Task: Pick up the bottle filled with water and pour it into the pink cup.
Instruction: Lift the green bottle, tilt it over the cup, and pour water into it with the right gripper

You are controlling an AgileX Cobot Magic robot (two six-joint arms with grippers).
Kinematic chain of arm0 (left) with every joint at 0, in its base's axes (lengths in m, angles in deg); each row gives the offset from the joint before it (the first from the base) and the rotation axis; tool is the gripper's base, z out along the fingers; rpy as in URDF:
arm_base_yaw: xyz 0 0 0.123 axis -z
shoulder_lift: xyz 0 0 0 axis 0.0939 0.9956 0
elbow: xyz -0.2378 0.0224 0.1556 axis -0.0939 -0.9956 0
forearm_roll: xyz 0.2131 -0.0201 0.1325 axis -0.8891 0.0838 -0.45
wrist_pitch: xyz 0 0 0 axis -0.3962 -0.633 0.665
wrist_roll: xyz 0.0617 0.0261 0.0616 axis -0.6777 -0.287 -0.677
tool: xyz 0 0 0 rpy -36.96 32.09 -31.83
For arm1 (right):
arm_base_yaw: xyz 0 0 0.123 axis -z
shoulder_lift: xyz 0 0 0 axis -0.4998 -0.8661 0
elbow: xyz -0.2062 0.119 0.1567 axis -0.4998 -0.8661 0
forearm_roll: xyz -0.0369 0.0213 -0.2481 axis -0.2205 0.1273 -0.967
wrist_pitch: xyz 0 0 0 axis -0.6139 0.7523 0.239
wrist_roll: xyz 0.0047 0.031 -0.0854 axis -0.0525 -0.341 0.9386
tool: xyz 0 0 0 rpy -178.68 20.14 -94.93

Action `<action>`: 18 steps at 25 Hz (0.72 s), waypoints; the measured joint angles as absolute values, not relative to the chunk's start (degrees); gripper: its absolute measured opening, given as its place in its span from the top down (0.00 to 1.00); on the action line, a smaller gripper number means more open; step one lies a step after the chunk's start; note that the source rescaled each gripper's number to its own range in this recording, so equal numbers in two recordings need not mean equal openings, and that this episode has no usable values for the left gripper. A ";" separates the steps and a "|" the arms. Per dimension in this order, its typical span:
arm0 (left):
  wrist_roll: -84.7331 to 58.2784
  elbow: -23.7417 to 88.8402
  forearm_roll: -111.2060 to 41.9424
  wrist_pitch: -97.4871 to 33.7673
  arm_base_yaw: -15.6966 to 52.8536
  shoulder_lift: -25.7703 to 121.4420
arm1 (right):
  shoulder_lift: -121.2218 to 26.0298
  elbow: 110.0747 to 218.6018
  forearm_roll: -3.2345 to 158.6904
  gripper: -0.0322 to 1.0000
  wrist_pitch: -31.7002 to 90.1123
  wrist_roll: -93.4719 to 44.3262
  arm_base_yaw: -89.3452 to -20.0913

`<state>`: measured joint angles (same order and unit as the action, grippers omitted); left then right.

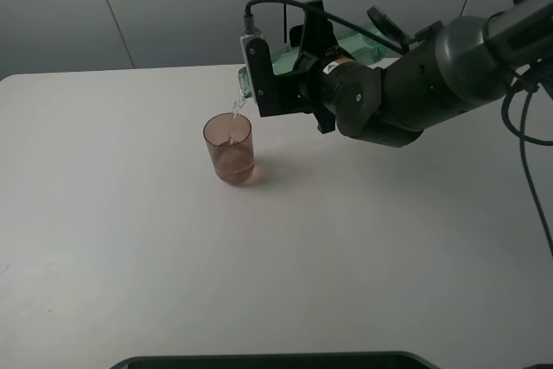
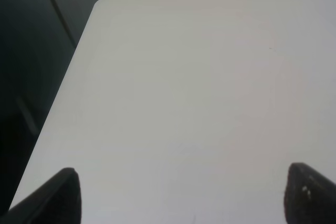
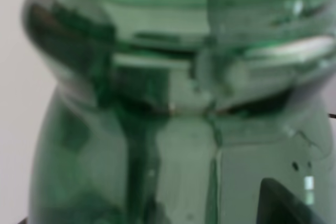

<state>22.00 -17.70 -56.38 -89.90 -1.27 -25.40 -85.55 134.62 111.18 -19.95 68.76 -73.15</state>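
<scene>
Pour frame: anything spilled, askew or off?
Nothing stands out. The right gripper holds the bottle tipped above the pink cup, and the thin stream lands inside the cup. No puddle shows on the table around it. The left gripper is open, holding nothing.

**Right arm** point(image 1: 432, 75): thick, rounded links in glossy dark grey with smooth, drum-shaped joints and a lighter grey band near the upper right. A small white and orange label point(image 1: 333, 65) sits on the black wrist section.

**Right hand** point(image 1: 270, 84): flat, matt-black plates with square edges. A silver camera box point(image 1: 252, 46) is fixed at its front. A thin black cable point(image 1: 285, 3) loops from the box over the hand. More black cables point(image 1: 525, 140) hang beside the arm at the right edge.

**Left hand** point(image 2: 181, 198): only two black fingers point(image 2: 62, 199) show, rounded and matt. One bears small pale specks.
</scene>
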 joint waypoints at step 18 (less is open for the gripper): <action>22.00 -17.70 -56.38 -89.90 -1.27 -25.40 | -85.55 134.65 111.28 0.93 -20.16 70.33 -72.29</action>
